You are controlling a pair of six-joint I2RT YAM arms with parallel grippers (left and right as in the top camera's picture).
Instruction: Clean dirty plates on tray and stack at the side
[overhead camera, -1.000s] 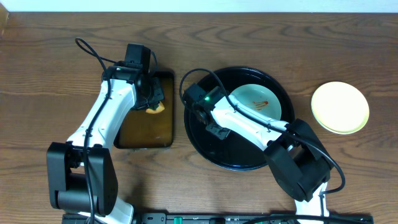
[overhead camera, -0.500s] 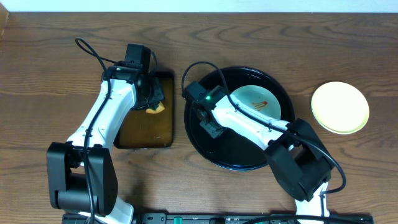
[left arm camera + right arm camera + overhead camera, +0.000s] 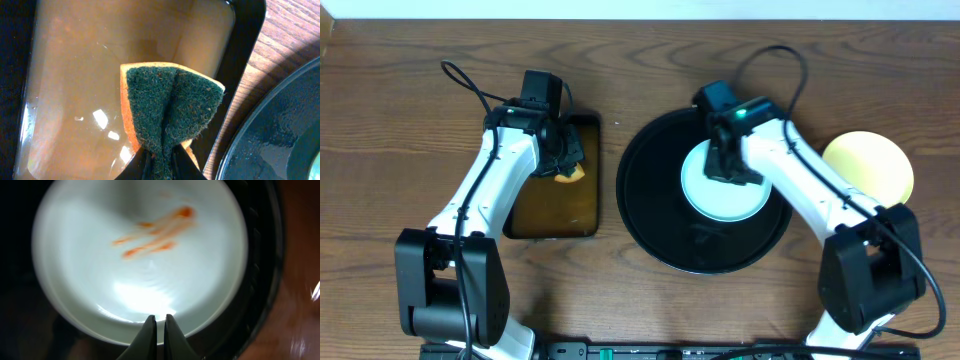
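A pale blue-white plate [image 3: 720, 203] lies in the right half of the round black tray [image 3: 655, 220]. In the right wrist view the plate [image 3: 90, 280] fills the frame, with orange-brown sauce streaks [image 3: 155, 235] near its centre. My right gripper [image 3: 725, 168] hovers over it, its tips [image 3: 160, 318] shut with nothing between them. A cream-yellow plate [image 3: 875, 180] rests on the table right of the tray, partly behind the right arm. My left gripper [image 3: 563, 160] is shut on a folded green-and-orange sponge [image 3: 170, 110] over the rectangular tray.
The rectangular black tray [image 3: 555, 215] with a brownish bottom [image 3: 75, 75] sits left of the round tray, whose rim [image 3: 280, 130] shows in the left wrist view. Bare wooden table lies between and around them. Cables loop above both arms.
My right arm swung from the tray's left side across to the right and now hangs over the pale plate. The left arm and the sponge stayed where they were.
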